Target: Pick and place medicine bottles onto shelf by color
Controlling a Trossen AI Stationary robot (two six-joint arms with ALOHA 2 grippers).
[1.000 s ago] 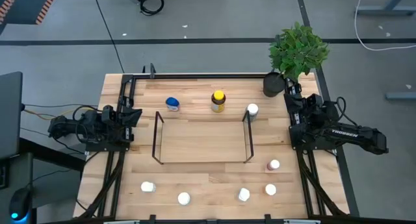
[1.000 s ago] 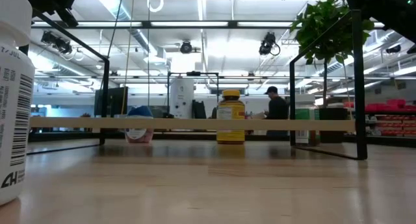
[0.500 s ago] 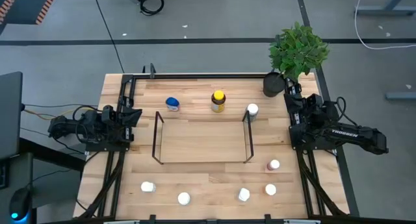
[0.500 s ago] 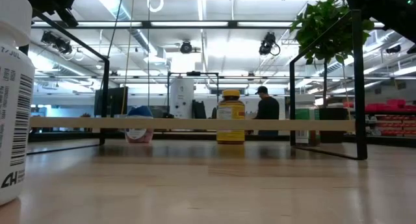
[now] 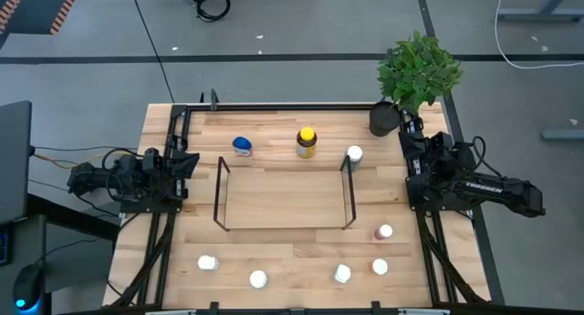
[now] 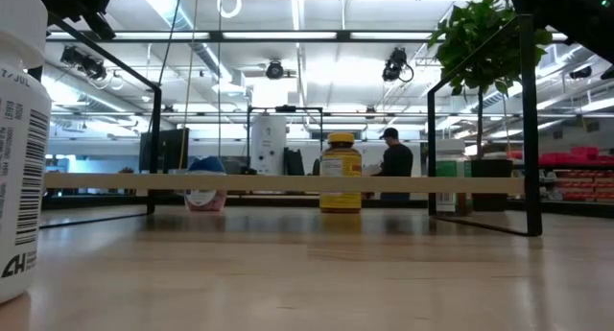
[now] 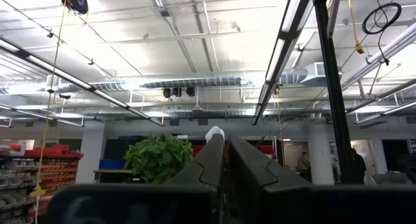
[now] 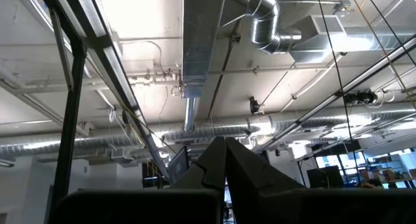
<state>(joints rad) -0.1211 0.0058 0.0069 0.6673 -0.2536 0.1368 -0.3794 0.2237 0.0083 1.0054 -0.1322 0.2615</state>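
Wooden table (image 5: 283, 246) holds scattered white-capped medicine bottles (image 5: 258, 278); both tools (image 7: 225, 149) (image 8: 225, 149) closed, empty.

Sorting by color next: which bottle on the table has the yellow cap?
The amber bottle, standing beyond the shelf between the blue-capped bottle and a white-capped one. It is the only yellow-capped one and looks larger than the rest.

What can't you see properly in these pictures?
- Bottle labels: too small in the high view, e.g. the yellow-capped bottle.
- Big near bottle: cut off by the low view's left edge.
- Table: neither wrist view shows it, only ceiling and the room beyond.
- Person: far off, partly hidden behind the table's edge.
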